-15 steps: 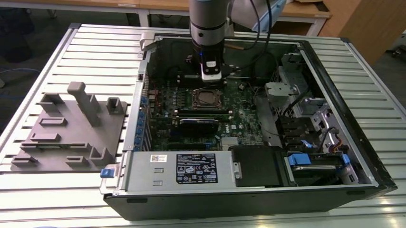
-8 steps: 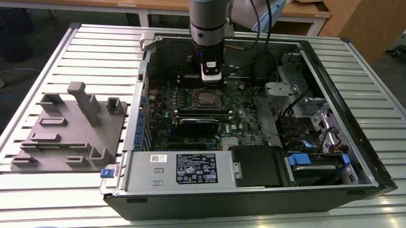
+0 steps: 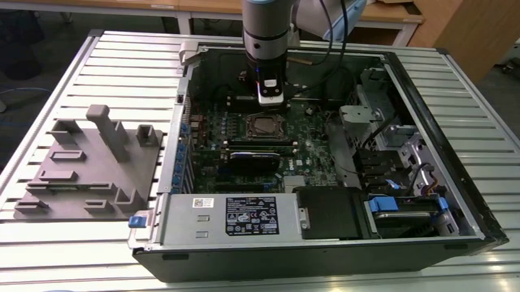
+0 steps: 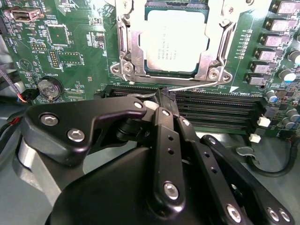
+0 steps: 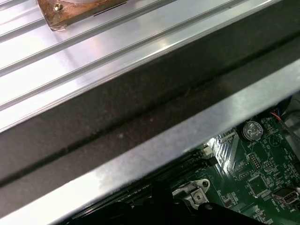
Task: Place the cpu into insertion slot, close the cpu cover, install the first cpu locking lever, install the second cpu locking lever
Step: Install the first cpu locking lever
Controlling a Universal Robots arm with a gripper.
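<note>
Cpu (image 4: 169, 42) sat in slot (image 4: 142, 47) under closed cover (image 4: 127, 42). Gripper (image 4: 164, 96) jaws were drawn together, tips at lever (image 4: 199, 85). Best approach, prob.: steady downward push, hooking lever under its catch.

Green motherboard (image 4: 84, 42) in a black and grey computer case (image 3: 325, 261) on a silver ribbed desk (image 3: 455, 79).

The desk was pale silver metal, patterned with parallel ridges. The case had a black rim and grey steel walls. The motherboard was deep green, speckled with small silver and black parts. The cpu (image 4: 171, 42) top was pale silvery-grey with faint dark print, framed by the shiny steel-grey cpu cover (image 4: 125, 47). The long memory slots (image 4: 220, 108) were black. The end effector (image 4: 165, 96) was matte black with silver screw heads. The arm (image 3: 267, 36) was silver-grey with a light blue band. The moulded fixture (image 3: 81, 176) was plain mid-grey. The latches (image 3: 382, 205) were bright blue.
</note>
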